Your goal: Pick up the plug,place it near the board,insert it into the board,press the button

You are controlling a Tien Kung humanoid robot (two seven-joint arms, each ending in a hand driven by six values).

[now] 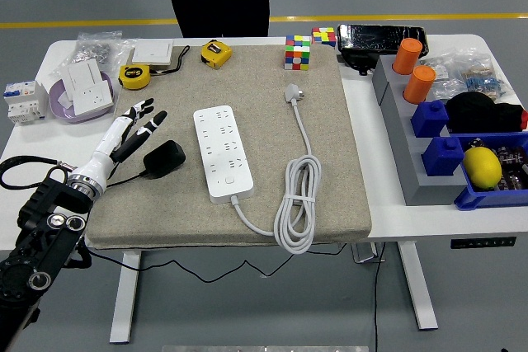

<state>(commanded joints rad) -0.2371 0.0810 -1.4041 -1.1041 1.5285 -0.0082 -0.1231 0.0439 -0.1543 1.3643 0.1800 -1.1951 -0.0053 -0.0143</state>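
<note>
Plug, the black one, lies on the mat near the bench's left edge, just left of the white board. The left robot hand hovers beside it, fingers spread, holding nothing. The risk, I'd say: a shallow grasp that nudges the plug away, or its trailing cord dragging it off line during insertion.
</note>
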